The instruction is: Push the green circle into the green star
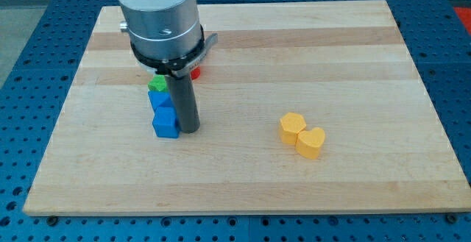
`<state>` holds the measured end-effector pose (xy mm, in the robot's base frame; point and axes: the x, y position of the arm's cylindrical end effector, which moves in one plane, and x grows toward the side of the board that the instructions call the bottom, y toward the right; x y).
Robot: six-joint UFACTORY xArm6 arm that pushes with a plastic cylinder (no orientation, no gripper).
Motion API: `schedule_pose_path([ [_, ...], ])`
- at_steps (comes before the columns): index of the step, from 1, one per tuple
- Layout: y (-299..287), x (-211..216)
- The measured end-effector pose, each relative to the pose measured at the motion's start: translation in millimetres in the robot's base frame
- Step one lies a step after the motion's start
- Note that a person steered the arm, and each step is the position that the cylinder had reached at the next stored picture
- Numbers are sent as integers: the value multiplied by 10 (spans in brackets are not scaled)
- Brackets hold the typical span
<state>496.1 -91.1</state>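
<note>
A green block (156, 84) shows partly at the view's upper left, just under the arm's metal body; its shape cannot be made out, and I cannot tell whether it is the circle or the star. No second green block shows. My tip (189, 130) rests on the board right beside the right side of a blue cube (165, 123). Another blue block (160, 99) sits between that cube and the green block, so the three form a column.
A red block (196, 71) peeks out behind the rod, mostly hidden. Two yellow blocks touch at the view's right of centre: a hexagon-like one (291, 126) and a heart (310, 142). The wooden board (368, 65) lies on a blue perforated table.
</note>
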Motion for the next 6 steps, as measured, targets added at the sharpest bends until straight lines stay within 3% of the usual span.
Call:
schedule_pose_path([
  [4, -78, 109],
  [6, 84, -362],
])
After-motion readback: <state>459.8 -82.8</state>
